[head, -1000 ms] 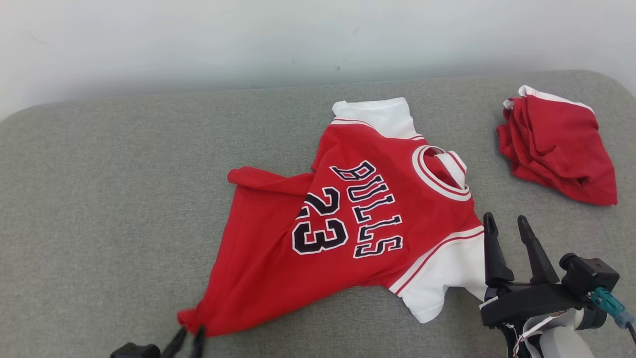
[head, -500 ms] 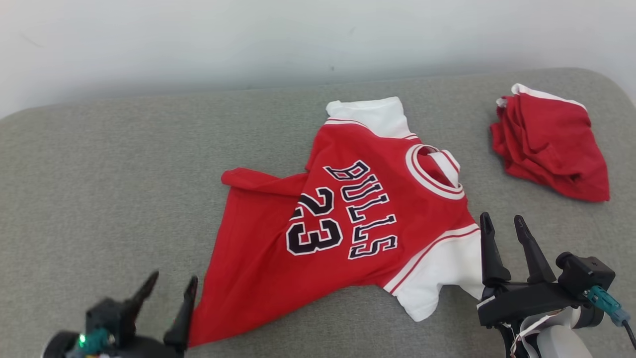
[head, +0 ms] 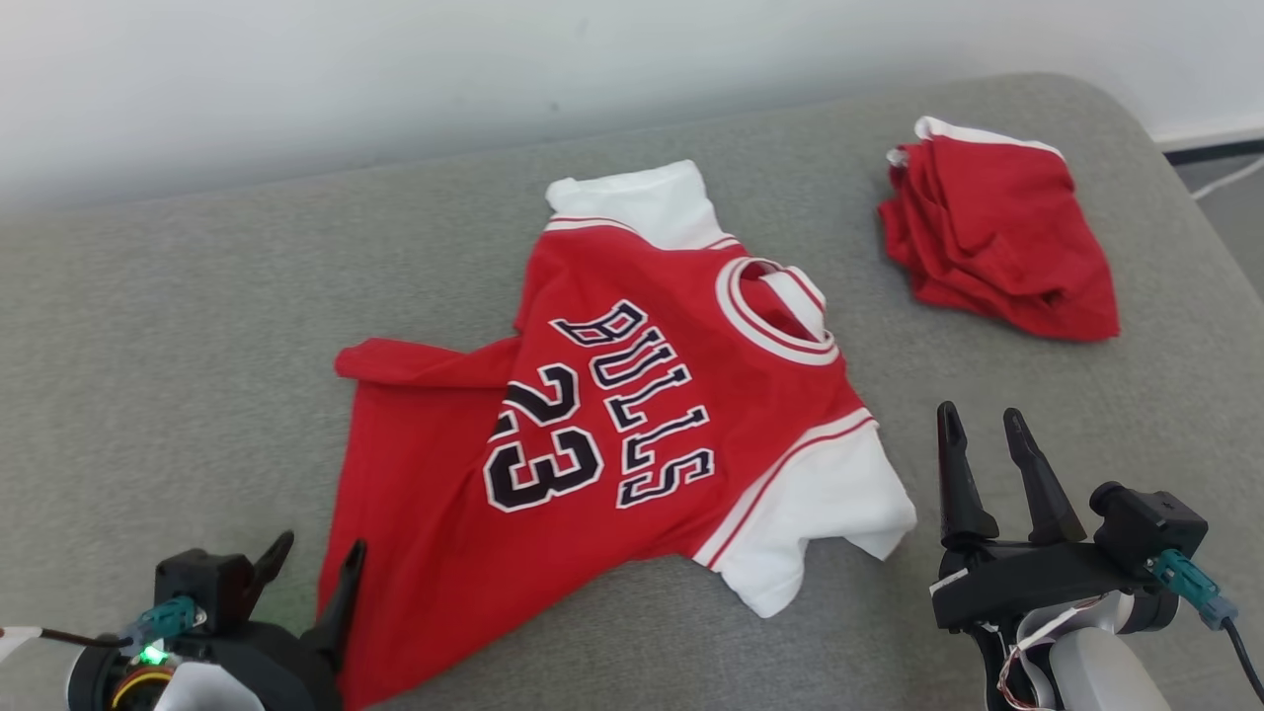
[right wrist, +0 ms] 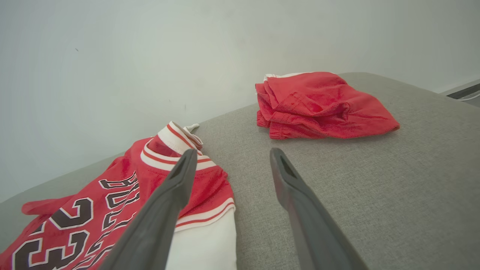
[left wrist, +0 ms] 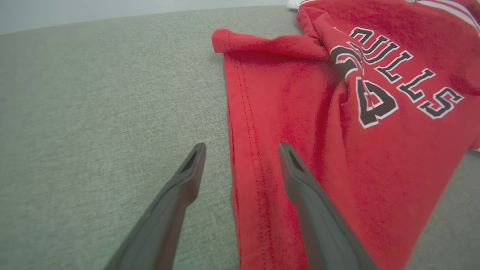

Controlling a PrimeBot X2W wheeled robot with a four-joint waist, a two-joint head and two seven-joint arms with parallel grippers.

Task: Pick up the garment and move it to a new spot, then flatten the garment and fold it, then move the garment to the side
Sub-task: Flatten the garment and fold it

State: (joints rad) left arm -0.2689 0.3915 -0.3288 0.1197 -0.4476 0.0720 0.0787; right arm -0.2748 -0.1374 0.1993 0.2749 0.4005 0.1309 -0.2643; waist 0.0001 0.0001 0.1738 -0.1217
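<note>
The garment [head: 612, 415] is a red jersey with white sleeves and "BULLS 23" lettering, spread on the grey cushion, its hem corner [head: 395, 360] at the far left folded over. My left gripper [head: 316, 553] stands open at the jersey's near hem corner; in the left wrist view [left wrist: 240, 150] one finger lies over the hem [left wrist: 255, 180] and the other over bare cushion, holding nothing. My right gripper [head: 978, 420] is open just right of the near white sleeve [head: 820, 513], apart from it; the right wrist view shows it [right wrist: 230, 153] beside the collar [right wrist: 176, 146].
A second red garment [head: 997, 242] lies crumpled at the cushion's far right, also in the right wrist view [right wrist: 318, 105]. The grey cushion [head: 178, 346] ends against a pale wall [head: 395, 69] behind. Its right edge [head: 1200, 227] drops to the floor.
My left gripper has let go of the jersey's near hem corner and opened, and the corner now lies flat. The camera has turned, shifting the whole picture left and up. The right gripper stayed open.
</note>
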